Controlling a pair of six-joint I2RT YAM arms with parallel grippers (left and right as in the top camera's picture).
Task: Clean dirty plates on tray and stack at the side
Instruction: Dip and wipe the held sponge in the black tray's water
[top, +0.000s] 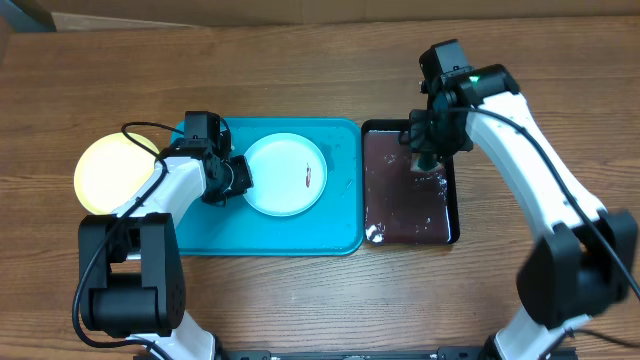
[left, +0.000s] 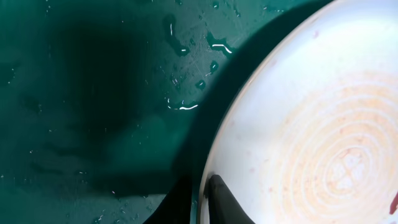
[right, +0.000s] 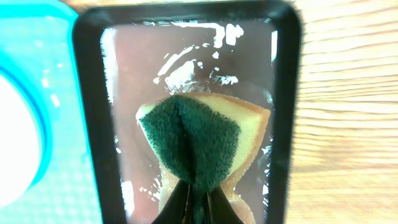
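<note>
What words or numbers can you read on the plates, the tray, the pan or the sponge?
None. No words, numbers, labels or brands can be read on the white plate, the yellow plate, the blue tray, the black pan or the sponge. The only sign is a small green light on the right arm, with no writing.

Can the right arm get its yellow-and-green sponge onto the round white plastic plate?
Probably yes: the plate lies uncovered on the turquoise plastic tray beside the glossy black pan, and the left gripper pinches only its left rim.
</note>
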